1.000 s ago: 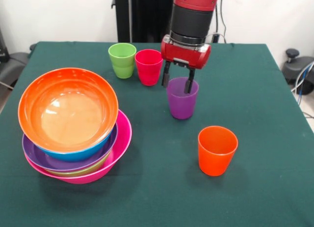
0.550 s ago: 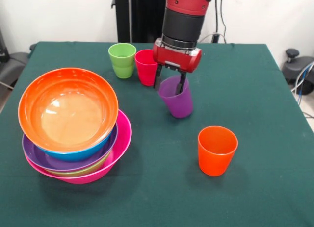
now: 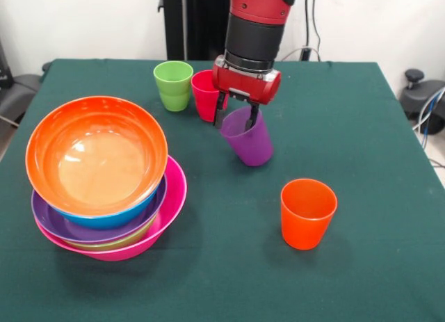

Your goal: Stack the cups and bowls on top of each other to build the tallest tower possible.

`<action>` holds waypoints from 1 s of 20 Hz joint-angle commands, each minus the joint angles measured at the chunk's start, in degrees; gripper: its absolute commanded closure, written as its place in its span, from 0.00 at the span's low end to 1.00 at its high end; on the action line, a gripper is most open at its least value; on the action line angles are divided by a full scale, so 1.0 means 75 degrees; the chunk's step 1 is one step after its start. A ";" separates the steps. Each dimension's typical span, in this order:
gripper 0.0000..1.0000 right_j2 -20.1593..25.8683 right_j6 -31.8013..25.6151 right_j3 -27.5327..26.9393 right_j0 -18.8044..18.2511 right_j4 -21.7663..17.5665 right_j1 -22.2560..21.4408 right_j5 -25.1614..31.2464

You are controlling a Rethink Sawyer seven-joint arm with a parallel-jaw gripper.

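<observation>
Now the purple cup (image 3: 247,138) is seen tilted, its mouth leaning toward the red cup (image 3: 207,94), whereas a second ago it stood upright on the bench (image 3: 361,127) with the pincer (image 3: 234,118) straddling its rim. The pincer is open astride that rim, one finger inside the cup and one outside, and has been carried a little toward the red cup; whether the cup's base has fully left the cloth cannot be told. From this it is judged that the cup has not yet been taken and that the carry toward the tower (image 3: 104,179) is yet to begin. The tower stands near the bench's left edge: a pink bowl (image 3: 175,191) as base, with purple, blue and other bowls nested in it, and an orange bowl (image 3: 97,154) open on top, into which the cup could be set. No cup is yet stacked. The green cup (image 3: 173,85) and the red cup stand just beside each other toward the far edge, the red one very close to the pincer, so contact there is a risk if the cup is swung sideways before being raised. The orange cup (image 3: 307,212) stands well apart toward the near right. Bare cloth lies between the pincer and the tower, so a raised path across it appears unobstructed.
</observation>
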 commanded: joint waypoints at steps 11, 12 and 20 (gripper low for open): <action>0.00 0.0684 0.0375 0.0073 0.0133 -0.0044 -0.0239 0.0533; 0.00 0.0681 0.0381 0.0095 0.0141 -0.0048 -0.0260 0.0524; 0.00 0.0621 0.0443 0.0066 0.0267 -0.0014 -0.0218 0.0537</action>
